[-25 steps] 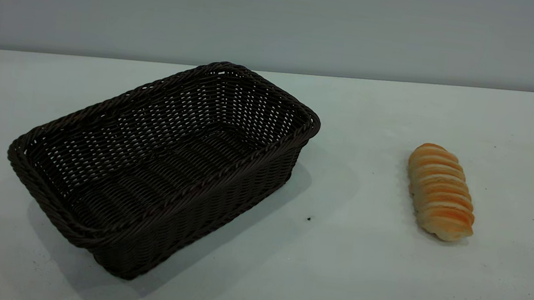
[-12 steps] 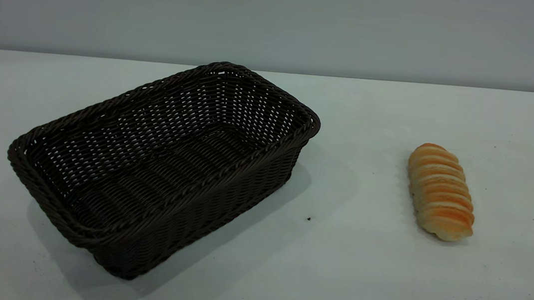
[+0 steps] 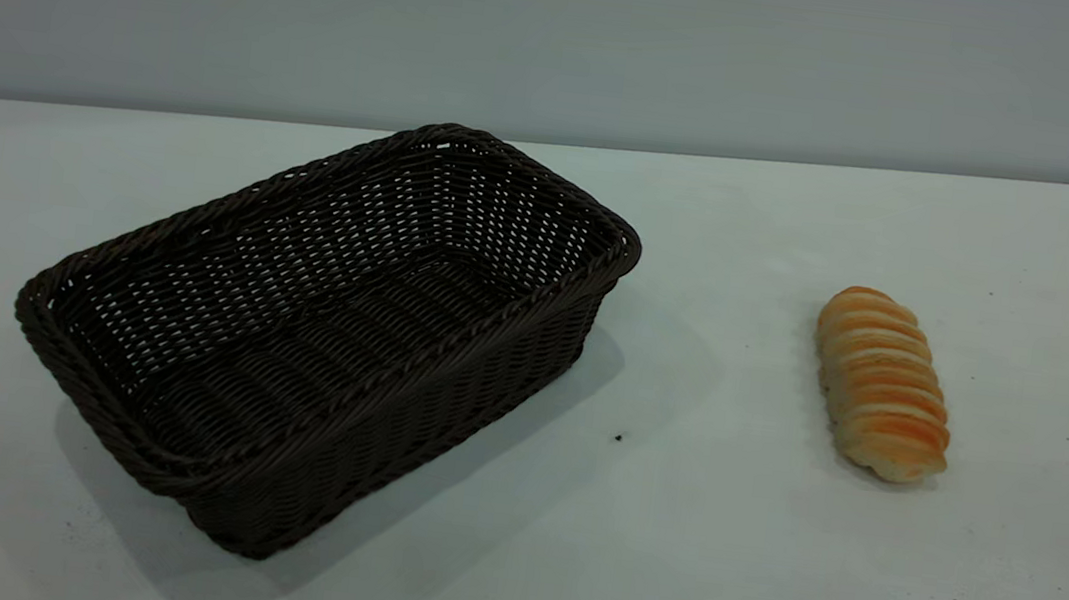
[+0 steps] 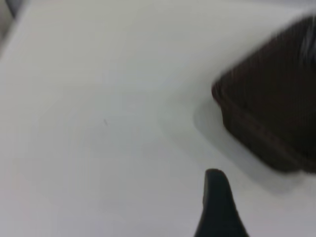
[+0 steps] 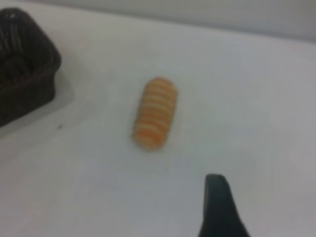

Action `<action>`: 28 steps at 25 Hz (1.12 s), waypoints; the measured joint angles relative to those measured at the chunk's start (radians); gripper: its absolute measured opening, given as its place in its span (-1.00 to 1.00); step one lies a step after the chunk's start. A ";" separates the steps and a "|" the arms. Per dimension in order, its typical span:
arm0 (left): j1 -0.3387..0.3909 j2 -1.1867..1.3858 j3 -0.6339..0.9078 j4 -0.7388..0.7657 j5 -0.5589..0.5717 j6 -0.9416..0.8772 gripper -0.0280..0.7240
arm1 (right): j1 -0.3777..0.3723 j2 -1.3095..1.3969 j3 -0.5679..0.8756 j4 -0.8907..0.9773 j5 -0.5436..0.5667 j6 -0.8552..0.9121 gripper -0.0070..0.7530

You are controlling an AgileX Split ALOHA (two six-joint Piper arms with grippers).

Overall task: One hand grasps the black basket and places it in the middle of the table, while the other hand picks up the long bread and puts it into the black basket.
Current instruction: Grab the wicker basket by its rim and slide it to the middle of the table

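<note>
The black basket (image 3: 399, 426) stands empty on the left half of the table (image 3: 720, 523), turned at an angle with one short end towards the back. On the right half lies the long bread (image 3: 882, 385), flat and well apart from the basket. No gripper shows in the exterior view. A black part of my left gripper (image 4: 217, 207) hangs over bare table, a short way off a corner of the basket (image 4: 276, 98). My right gripper (image 5: 219, 207) hovers over the table, short of the bread (image 5: 155, 113), with the basket's end (image 5: 22, 74) beyond it.
A plain grey wall runs behind the table's far edge. A small dark speck (image 3: 618, 437) lies on the tabletop between basket and bread. A wide strip of bare table separates the two.
</note>
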 joint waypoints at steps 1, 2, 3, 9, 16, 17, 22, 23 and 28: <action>0.000 0.076 -0.008 -0.014 -0.007 0.006 0.52 | 0.000 0.050 0.000 0.022 -0.012 -0.015 0.20; 0.000 0.141 -0.018 -0.023 -0.018 0.010 0.52 | 0.000 0.091 0.000 0.046 -0.019 -0.024 0.20; 0.000 0.223 -0.035 -0.032 -0.030 0.012 0.52 | 0.000 0.135 0.000 0.063 -0.026 -0.028 0.20; 0.000 0.681 -0.201 -0.056 -0.082 0.017 0.52 | 0.000 0.315 0.000 0.102 -0.069 -0.032 0.20; 0.000 0.964 -0.329 -0.189 -0.148 0.046 0.52 | 0.000 0.335 0.000 0.094 -0.107 -0.035 0.20; 0.000 0.983 -0.332 -0.220 -0.161 0.054 0.52 | 0.000 0.335 0.000 0.094 -0.117 -0.021 0.20; -0.063 1.096 -0.334 -0.305 -0.199 0.101 0.52 | 0.000 0.335 0.000 0.091 -0.131 0.018 0.20; -0.088 1.123 -0.334 -0.308 -0.208 0.093 0.52 | 0.000 0.335 0.000 0.090 -0.132 0.020 0.20; -0.162 1.240 -0.334 -0.255 -0.276 -0.061 0.47 | 0.000 0.335 0.000 0.087 -0.146 0.022 0.20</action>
